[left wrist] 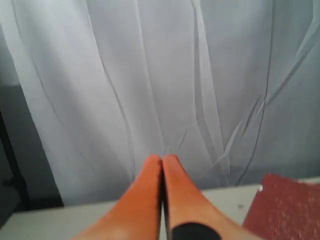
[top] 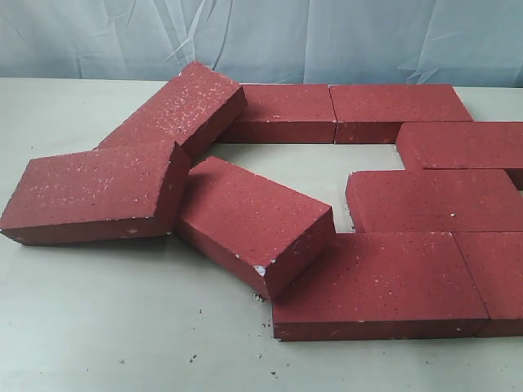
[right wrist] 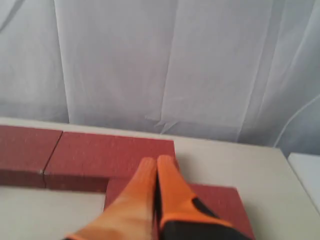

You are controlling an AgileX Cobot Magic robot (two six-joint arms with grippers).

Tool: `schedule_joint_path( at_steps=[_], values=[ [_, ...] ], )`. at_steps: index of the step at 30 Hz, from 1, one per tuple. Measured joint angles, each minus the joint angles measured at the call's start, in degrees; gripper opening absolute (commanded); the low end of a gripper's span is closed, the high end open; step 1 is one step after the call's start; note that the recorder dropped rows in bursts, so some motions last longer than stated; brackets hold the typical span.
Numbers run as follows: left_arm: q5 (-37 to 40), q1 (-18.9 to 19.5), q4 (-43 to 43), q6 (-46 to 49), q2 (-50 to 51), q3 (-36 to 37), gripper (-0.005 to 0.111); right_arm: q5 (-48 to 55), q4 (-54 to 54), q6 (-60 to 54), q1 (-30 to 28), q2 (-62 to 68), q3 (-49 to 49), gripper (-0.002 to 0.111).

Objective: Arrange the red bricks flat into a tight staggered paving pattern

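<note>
Several red bricks lie on the pale table (top: pixel 98 327). Two (top: pixel 282 110) (top: pixel 400 106) form a flat back row. More lie flat at the right (top: pixel 466 143) (top: pixel 433 200) and at the front (top: pixel 380 282). Three sit askew: a left one (top: pixel 82 192), a diagonal one (top: pixel 184 106) leaning on the back row, and a tilted middle one (top: pixel 253 216) with a chipped corner. Neither gripper shows in the exterior view. My left gripper (left wrist: pixel 162 158) is shut and empty, facing the curtain, with a brick corner (left wrist: pixel 287 210) beside it. My right gripper (right wrist: pixel 156 160) is shut and empty above flat bricks (right wrist: pixel 112 155) (right wrist: pixel 220 200).
A white curtain (top: pixel 261 37) hangs behind the table's far edge. Small dark crumbs (top: pixel 196 355) dot the front of the table. A bare patch of table (top: pixel 327 159) sits enclosed by the bricks.
</note>
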Motion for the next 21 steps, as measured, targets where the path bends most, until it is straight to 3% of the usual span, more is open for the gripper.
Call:
schedule_joint_path(
  at_steps=[6,10,15,21],
  values=[
    [14.68,0.0,0.79,-0.16,8.14,-6.29,0.0,9.37,-0.14,-1.99,4.28,6.39,-3.78,-0.001],
    [24.5,-2.57,0.89,-0.16,11.77,-9.78,0.0,15.9,2.61,-6.85,8.1,9.93,-6.31,-0.001],
    [34.69,-9.17,-0.26,5.77,15.93,-13.21,0.0,25.11,16.98,-26.05,12.91,13.84,-9.55,-0.001],
    [42.57,-17.02,-11.51,20.26,20.52,-16.63,0.0,38.2,41.92,-56.58,16.01,18.45,-11.46,-0.001]
  ],
)
